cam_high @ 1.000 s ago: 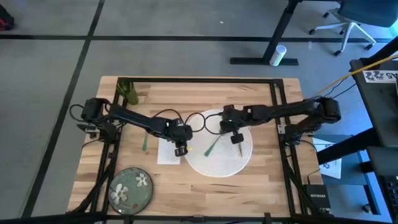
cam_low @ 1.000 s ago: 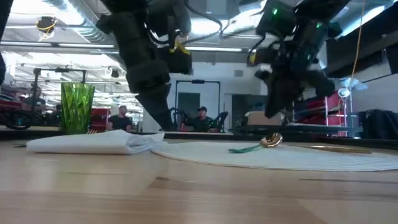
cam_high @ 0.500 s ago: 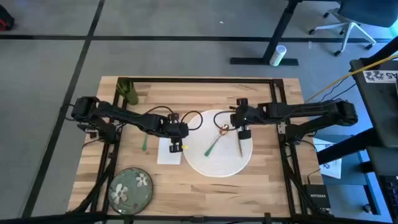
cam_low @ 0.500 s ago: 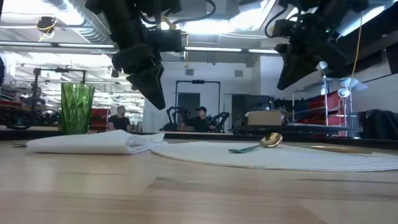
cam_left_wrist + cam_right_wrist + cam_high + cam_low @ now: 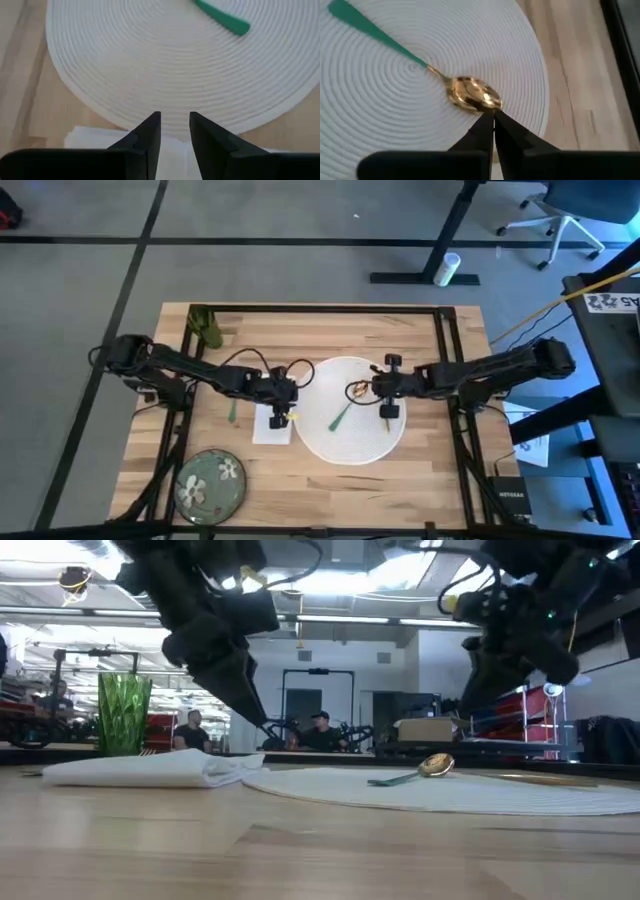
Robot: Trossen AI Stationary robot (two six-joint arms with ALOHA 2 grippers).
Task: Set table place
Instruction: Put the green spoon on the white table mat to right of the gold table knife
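- High view: on the table (image 5: 330,480), the white placemat (image 5: 352,442) holds a green-handled gold spoon (image 5: 345,408). The left gripper (image 5: 277,417) hangs over the napkin (image 5: 268,430); the right gripper (image 5: 388,408) over the placemat. Plate (image 5: 210,484) at the near left, cup (image 5: 208,328) at the far left.
- Left wrist view: jaws slightly parted, empty.
- Right wrist view: jaws clenched, empty, above the spoon bowl.

The left end effector (image 5: 279,416) covers part of the napkin (image 5: 268,429), and the left wrist view cuts off the mat (image 5: 150,65) at 12 o'clock. The plate (image 5: 210,483) stops short of the high view's 6 o'clock edge. The fork (image 5: 233,408) is too small to make out its tines.
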